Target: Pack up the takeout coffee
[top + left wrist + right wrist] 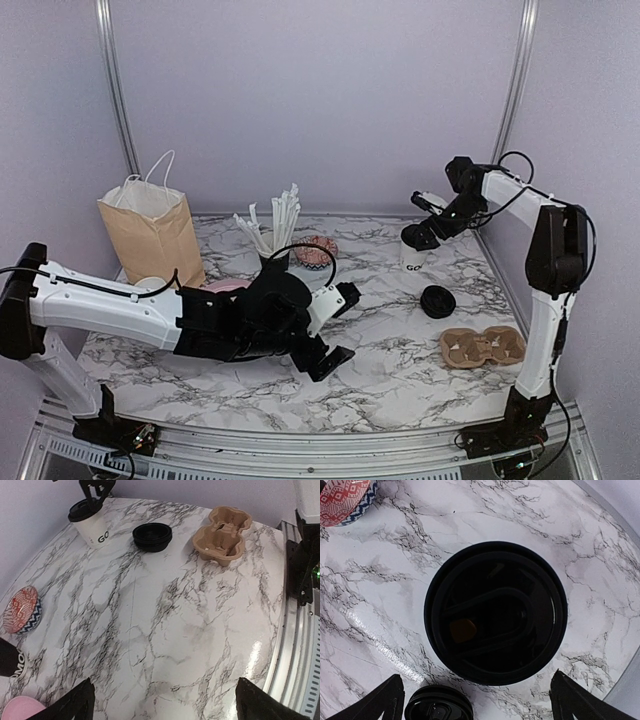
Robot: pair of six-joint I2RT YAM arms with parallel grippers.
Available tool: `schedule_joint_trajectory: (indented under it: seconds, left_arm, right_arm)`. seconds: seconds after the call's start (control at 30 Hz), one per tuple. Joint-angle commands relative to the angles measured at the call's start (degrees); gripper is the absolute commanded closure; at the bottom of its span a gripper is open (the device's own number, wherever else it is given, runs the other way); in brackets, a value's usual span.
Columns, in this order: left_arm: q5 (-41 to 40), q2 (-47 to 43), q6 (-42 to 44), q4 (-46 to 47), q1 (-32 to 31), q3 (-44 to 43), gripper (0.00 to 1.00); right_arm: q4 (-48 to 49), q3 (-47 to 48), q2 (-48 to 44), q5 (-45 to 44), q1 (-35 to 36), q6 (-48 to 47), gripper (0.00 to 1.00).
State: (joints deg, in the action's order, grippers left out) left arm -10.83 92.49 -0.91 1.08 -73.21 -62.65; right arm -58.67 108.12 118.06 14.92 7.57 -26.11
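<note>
The takeout coffee [412, 258] is a white paper cup with black lettering and a black lid, standing upright at the back right of the marble table. My right gripper [418, 232] hangs open just above it, apart from it. From that wrist I look straight down on the round black lid [495, 612], and my right gripper's [480, 702] fingertips [380, 702] stand wide at the frame's lower edge. My left gripper [342, 328] is open and holds nothing, well above the table's middle. In the left wrist view the coffee [91, 526] is far off at the upper left.
A loose black lid [437, 300] lies near the cup, and a brown cardboard cup carrier [483, 347] lies at the front right. A brown paper bag [152, 235] stands at the back left. A black cup of white straws [272, 250] and a patterned bowl [318, 250] stand behind my left arm.
</note>
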Motion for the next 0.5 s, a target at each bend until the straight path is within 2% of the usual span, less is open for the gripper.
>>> schedule_joint_trajectory:
  seconds: [0.0, 0.1, 0.17, 0.23, 0.4, 0.47]
  left_arm:
    - [-16.3, -3.9, -3.3, -14.0, -0.3, -4.4, 0.01]
    - [-29.6, -6.1, -11.1, -30.4, 1.0, -9.6, 0.01]
    - [-33.0, -8.9, -19.2, -40.5, 3.9, -11.2, 0.01]
    - [-33.3, -13.8, -25.5, -46.4, 7.7, -10.3, 0.02]
    - [-25.3, -25.9, -28.1, -50.6, 20.0, -5.8, 0.31]
    - [-22.4, -28.1, -26.5, -51.3, 25.5, -5.4, 0.44]
  right_arm:
    - [1.2, -1.8, -5.3, 0.9, -0.4, 1.0, 0.01]
    - [4.2, -7.8, -11.8, 1.2, -0.3, 1.2, 0.01]
    - [7.6, -13.2, -17.2, 3.4, -0.2, 1.0, 0.01]
    - [12.1, -21.0, -22.7, 10.8, -0.2, 0.4, 0.01]
    - [26.1, -42.7, -32.4, 42.3, 0.7, -2.3, 0.01]
    - [27.0, -45.8, -32.5, 44.6, 3.1, -5.9, 0.01]
